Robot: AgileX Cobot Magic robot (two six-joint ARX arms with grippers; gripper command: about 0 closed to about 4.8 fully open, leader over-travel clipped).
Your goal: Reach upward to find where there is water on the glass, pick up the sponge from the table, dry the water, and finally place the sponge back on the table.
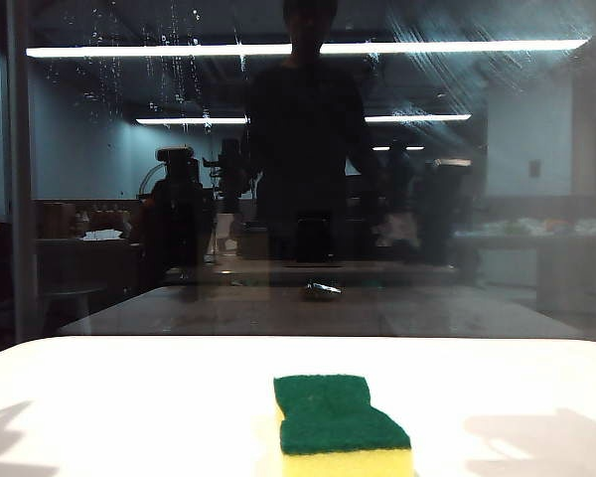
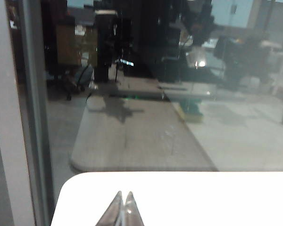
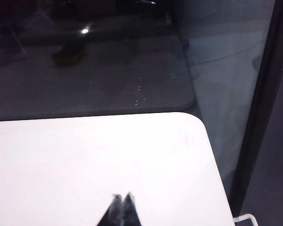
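Observation:
The sponge (image 1: 340,425), yellow foam with its green scouring layer facing up, lies on the white table (image 1: 129,397) near the front middle. Behind the table stands the dark glass (image 1: 427,199). Water (image 1: 169,70) shows on it as fine pale droplets and thin drip streaks at the upper left. Neither gripper appears in the exterior view. In the left wrist view my left gripper (image 2: 124,195) is shut and empty over the table's corner (image 2: 203,197). My right gripper (image 3: 122,197) is also shut and empty above the white table (image 3: 85,155). The sponge is outside both wrist views.
A grey vertical frame strip (image 1: 20,169) bounds the pane on the left, and a dark frame (image 3: 259,117) runs past the table's right corner. The glass mirrors a dim tabletop (image 1: 308,313), a standing person and light strips. Arm shadows (image 1: 536,437) fall on the table's front corners.

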